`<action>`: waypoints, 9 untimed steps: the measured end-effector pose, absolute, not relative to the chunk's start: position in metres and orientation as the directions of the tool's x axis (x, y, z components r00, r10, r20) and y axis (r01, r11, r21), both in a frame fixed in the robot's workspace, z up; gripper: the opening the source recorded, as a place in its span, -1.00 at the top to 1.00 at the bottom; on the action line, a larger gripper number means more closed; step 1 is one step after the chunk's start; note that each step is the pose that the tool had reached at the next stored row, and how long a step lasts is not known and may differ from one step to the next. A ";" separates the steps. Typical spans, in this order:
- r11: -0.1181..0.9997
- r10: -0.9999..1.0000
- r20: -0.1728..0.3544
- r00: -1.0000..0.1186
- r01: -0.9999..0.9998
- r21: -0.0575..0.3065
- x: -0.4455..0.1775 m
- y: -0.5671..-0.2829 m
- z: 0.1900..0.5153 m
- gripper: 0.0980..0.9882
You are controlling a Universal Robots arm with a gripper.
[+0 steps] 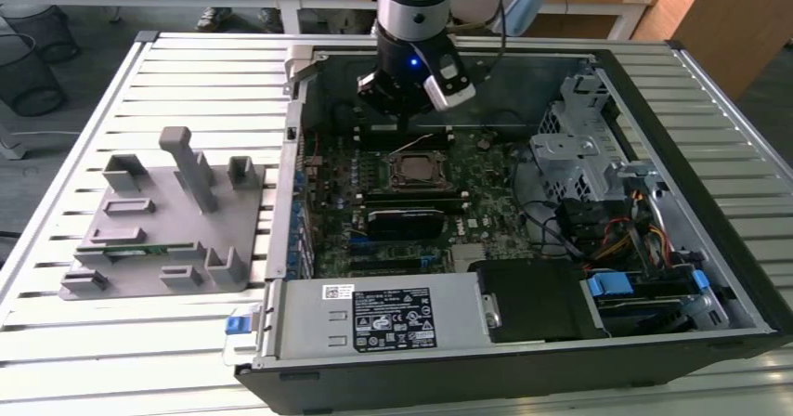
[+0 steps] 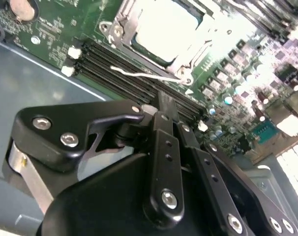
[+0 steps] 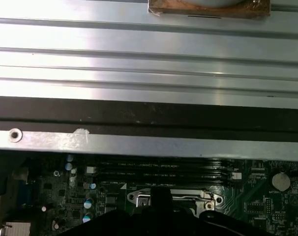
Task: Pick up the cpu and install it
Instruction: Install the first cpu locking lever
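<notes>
Your pincer (image 2: 161, 105) hung pressed together, holding nothing, near the cpu (image 2: 166, 27) seated in its socket. You'd have found it light, rigid, fragile: grip its edges.

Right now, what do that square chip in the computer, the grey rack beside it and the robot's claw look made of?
The cpu looks like bare metal: pale, smooth and glaring under the light. The grey rack seems matte plastic, one even dull grey without shine. The claw looks like black-coated metal, with semi-gloss links joined by silver screws.
</notes>
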State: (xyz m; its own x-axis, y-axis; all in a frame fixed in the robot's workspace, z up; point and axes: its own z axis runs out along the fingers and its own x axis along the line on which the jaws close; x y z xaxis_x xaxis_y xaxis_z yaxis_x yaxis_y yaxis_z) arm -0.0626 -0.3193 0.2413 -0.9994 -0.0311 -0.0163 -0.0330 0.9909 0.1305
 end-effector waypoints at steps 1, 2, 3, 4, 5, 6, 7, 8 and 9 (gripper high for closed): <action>0.991 -0.037 -0.016 -0.999 -0.039 0.130 -0.062 -0.319 0.241 0.98; 0.991 -0.041 -0.016 -0.999 -0.043 0.130 -0.061 -0.319 0.240 0.98; 0.991 -0.041 -0.016 -0.999 -0.043 0.128 -0.061 -0.319 0.240 0.98; 0.991 -0.041 -0.016 -0.999 -0.043 0.125 -0.061 -0.319 0.239 0.98; 0.991 -0.042 -0.016 -0.999 -0.043 0.125 -0.061 -0.319 0.239 0.98; 0.991 -0.042 -0.016 -0.999 -0.043 0.125 -0.060 -0.319 0.239 0.98; 0.991 -0.042 -0.016 -0.999 -0.043 0.125 -0.059 -0.319 0.238 0.98; 0.991 -0.042 -0.016 -0.999 -0.044 0.125 -0.058 -0.319 0.238 0.98; 0.991 -0.043 -0.016 -0.999 -0.045 0.125 -0.057 -0.319 0.238 0.98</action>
